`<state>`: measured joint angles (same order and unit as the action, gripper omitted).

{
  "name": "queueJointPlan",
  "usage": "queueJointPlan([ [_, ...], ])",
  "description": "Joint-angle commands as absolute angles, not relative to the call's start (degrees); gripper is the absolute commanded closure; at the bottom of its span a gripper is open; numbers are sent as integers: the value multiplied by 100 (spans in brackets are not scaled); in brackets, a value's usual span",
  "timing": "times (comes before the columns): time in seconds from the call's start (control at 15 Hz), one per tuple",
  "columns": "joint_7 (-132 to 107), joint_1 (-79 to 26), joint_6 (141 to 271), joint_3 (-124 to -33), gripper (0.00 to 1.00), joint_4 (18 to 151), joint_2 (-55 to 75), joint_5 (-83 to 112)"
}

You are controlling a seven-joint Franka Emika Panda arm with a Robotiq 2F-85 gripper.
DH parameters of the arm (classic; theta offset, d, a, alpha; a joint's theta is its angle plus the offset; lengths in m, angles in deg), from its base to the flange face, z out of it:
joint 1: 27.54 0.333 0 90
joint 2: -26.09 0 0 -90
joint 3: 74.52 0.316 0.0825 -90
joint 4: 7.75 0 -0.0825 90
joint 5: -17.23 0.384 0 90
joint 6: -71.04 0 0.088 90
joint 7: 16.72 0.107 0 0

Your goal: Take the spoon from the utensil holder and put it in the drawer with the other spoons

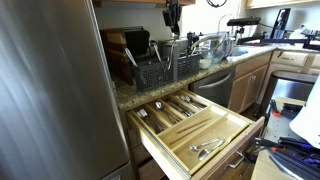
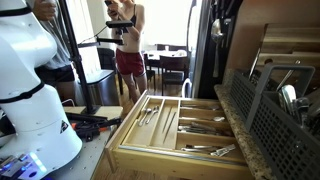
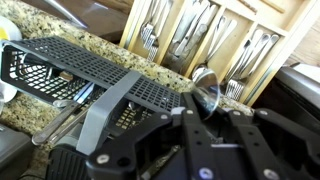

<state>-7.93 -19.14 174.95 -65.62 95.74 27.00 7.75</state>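
In an exterior view, the gripper point(image 1: 172, 16) hung at top centre above the basket point(image 1: 155, 70); the drawer point(image 1: 195, 125) stood open below. In an exterior view, the basket point(image 2: 285, 125) filled the right side. In the wrist view, the jaws pinched the spoon point(image 3: 205, 90), lower centre, beside the basket.

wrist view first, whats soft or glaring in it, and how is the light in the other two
Wrist view: the gripper sits close to the lens, dark and soft; the spoon bowl catches a bright glint; the drawer is fairly sharp. In an exterior view the window is blown out white. In an exterior view the fridge shows a dull streaky sheen.
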Motion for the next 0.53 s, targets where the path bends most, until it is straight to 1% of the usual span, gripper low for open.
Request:
queueJointPlan([
  [0.0, -1150, -1909, 17283, -6574, 95, 9665, 2814, 1050],
  [0.47, -1689, -1901, 17265, -6568, 95, 9691, 2709, 1313],
])
